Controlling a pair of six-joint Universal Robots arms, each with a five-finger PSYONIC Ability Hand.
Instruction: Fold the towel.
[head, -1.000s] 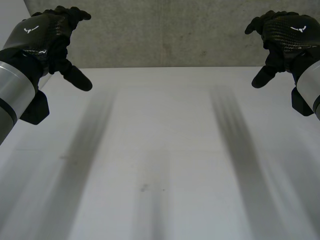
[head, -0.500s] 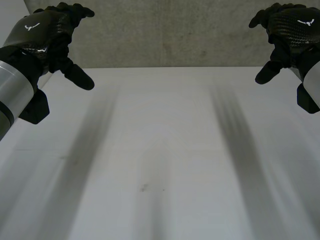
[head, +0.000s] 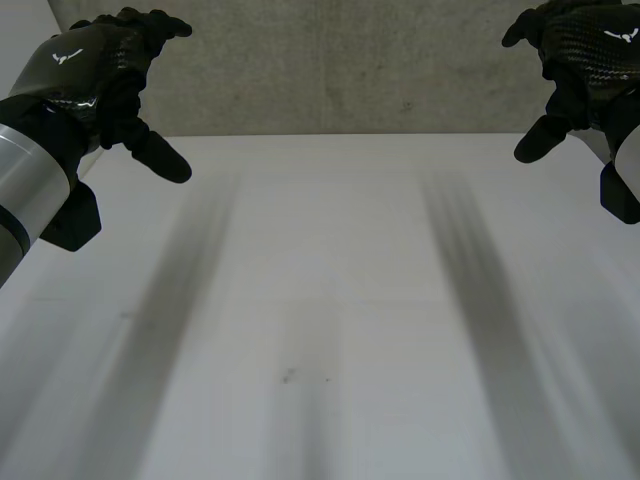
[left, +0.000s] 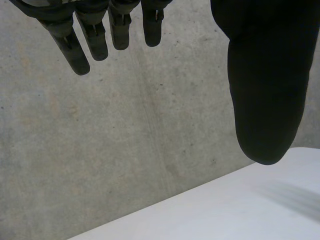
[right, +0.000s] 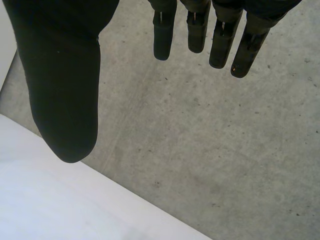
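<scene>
My left hand (head: 95, 70) hovers above the table's far left corner, fingers straight and thumb spread, holding nothing. My right hand (head: 585, 60) hangs above the far right side, also open and empty. In the left wrist view the fingers (left: 82, 42) and thumb (left: 267, 85) stand apart over the table's far edge (left: 210, 200). The right wrist view has the same spread: fingers (right: 225, 35) and thumb (right: 62, 85) apart. The white table (head: 320, 300) lies bare below both hands. I see no towel on it.
A grey concrete floor shows beyond the table's far edge. A few small dark specks (head: 288, 376) mark the tabletop near the middle.
My right hand has drifted up and a little to the right. My left hand has shifted very slightly. Both stay open.
</scene>
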